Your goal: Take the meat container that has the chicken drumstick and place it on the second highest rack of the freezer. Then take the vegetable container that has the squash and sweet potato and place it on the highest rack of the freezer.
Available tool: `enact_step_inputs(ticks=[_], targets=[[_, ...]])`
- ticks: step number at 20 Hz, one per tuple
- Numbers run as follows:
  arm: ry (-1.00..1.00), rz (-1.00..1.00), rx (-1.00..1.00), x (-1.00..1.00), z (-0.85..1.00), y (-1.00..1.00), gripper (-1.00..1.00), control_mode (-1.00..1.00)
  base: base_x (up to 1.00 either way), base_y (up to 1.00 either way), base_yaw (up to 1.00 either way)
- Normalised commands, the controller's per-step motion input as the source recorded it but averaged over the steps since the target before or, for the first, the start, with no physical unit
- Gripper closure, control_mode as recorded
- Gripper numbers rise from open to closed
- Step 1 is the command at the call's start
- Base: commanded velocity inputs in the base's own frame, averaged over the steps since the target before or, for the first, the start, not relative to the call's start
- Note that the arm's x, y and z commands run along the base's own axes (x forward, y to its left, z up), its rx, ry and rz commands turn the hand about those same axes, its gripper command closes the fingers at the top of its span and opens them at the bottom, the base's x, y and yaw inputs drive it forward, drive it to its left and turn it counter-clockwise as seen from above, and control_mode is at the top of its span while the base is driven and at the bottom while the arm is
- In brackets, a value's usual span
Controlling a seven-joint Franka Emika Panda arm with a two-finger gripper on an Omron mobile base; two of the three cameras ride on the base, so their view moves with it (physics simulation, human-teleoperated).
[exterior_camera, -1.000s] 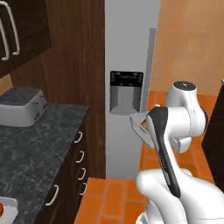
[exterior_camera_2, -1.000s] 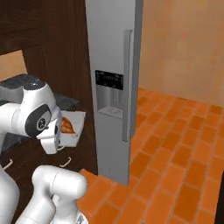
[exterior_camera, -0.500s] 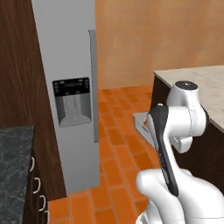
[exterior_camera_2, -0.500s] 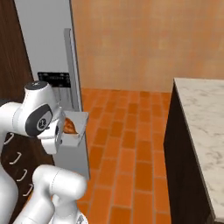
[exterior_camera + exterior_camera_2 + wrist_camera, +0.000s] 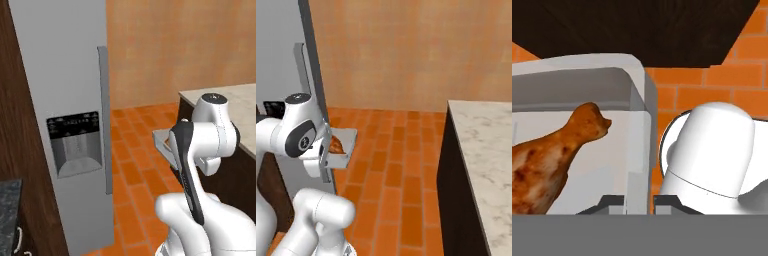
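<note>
At the bottom of the hand view, the gripper [image 5: 638, 202] is clamped on the side wall of the meat container [image 5: 639, 125], a pale, smooth, round-cornered tray. Inside lies the chicken drumstick [image 5: 554, 152], glossy orange-brown, its thin end toward the far wall. In the right base view the tray [image 5: 345, 145] is carried level above the orange brick floor [image 5: 393, 170], just beside the freezer [image 5: 65, 115], whose flat grey door with its long bar handle [image 5: 105, 120] is shut. Open floor stretches to the marble-topped counter [image 5: 481, 150].
</note>
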Motion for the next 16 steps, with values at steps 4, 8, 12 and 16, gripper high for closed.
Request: enact_step_inputs(ticks=[4, 8, 12, 16], targets=[[0.00, 0.00, 0.00, 0.00, 0.00, 0.00, 1.00, 1.00, 0.99, -0.23, -0.08], [0.00, 0.00, 0.00, 0.00, 0.00, 0.00, 1.00, 1.00, 1.00, -0.36, -0.05], [0.00, 0.00, 0.00, 0.00, 0.00, 0.00, 1.00, 1.00, 0.83, -0.69, 0.00], [0.00, 0.00, 0.00, 0.00, 0.00, 0.00, 1.00, 1.00, 0.78, -0.38, 0.00]])
